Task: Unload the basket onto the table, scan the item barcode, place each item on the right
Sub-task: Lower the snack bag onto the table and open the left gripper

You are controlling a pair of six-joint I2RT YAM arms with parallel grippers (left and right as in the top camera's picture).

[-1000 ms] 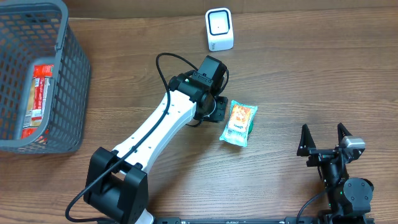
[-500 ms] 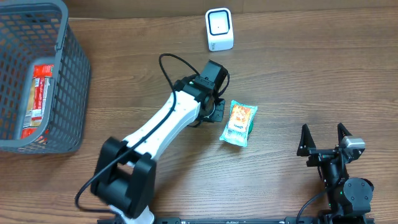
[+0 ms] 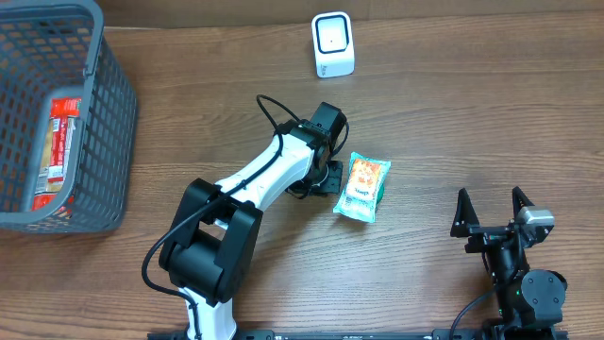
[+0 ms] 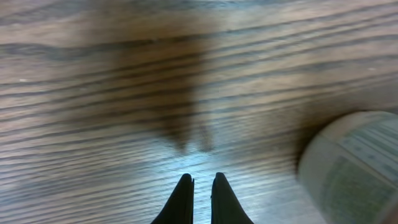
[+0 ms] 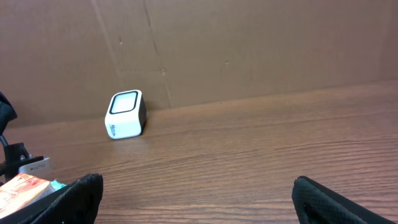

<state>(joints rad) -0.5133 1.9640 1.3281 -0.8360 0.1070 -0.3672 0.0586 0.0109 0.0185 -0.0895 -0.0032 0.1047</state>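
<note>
**A:** Two fingers of the left gripper (image 4: 202,182) are pressed together on nothing. The orange-and-white plastic snack packet (image 3: 361,187) lies just beside them on the brown wooden table (image 3: 472,113).

**B:** Shut like that, it may only shove the packet and never lift it to the small white box scanner (image 3: 333,44). The right gripper (image 3: 493,210) sits spread and empty.

Snack pack (image 3: 361,187) centre, scanner (image 3: 332,44) behind it, basket (image 3: 111,142) far left w/ packet (image 3: 58,142) inside.

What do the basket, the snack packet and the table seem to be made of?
The basket looks like matte grey plastic: moulded open grid. The snack packet is probably glossy printed plastic film, pillow-shaped. The table is wood or wood-look laminate: brown grain lines.
</note>
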